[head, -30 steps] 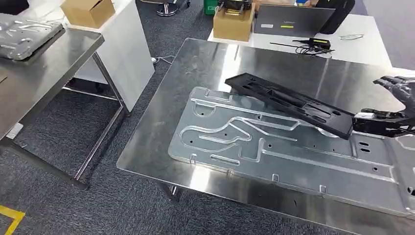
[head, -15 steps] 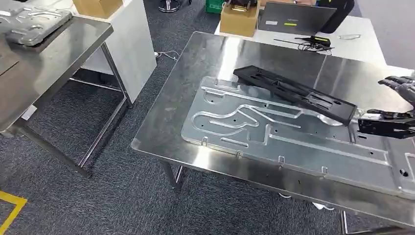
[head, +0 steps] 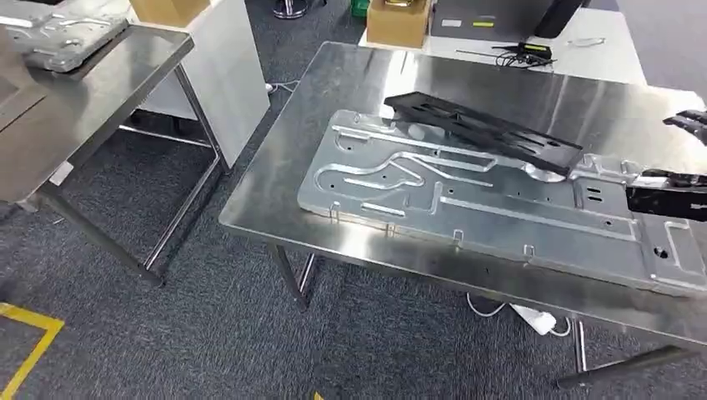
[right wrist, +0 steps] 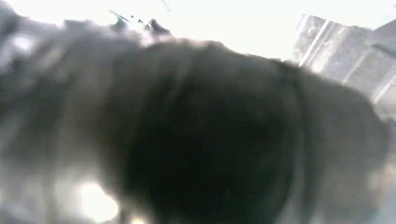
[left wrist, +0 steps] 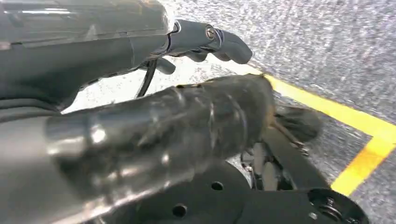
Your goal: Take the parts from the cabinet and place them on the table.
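Observation:
A long black plastic part (head: 483,132) lies slantwise across a large silver stamped panel (head: 467,200) on the steel table (head: 350,83). My right hand (head: 671,187) hovers over the panel's right end, a short gap from the black part's near end. Its fingers (head: 692,121) are spread away from the thumb with nothing between them. The right wrist view is a dark blur of that hand (right wrist: 210,140). My left hand (left wrist: 201,70) hangs above the carpet and holds nothing; its fingers (left wrist: 224,39) stand apart from the thick thumb.
A second steel table (head: 100,100) stands at the left with another silver part (head: 62,37) on it. Cardboard boxes (head: 398,21) and cables (head: 521,54) sit on white tables behind. A power strip (head: 534,317) lies under the table. Yellow floor tape (head: 33,346) is at lower left.
The whole picture has shifted, so the camera has moved. The black part's end was right against my right hand; now a gap separates them and the part lies flat on the panel.

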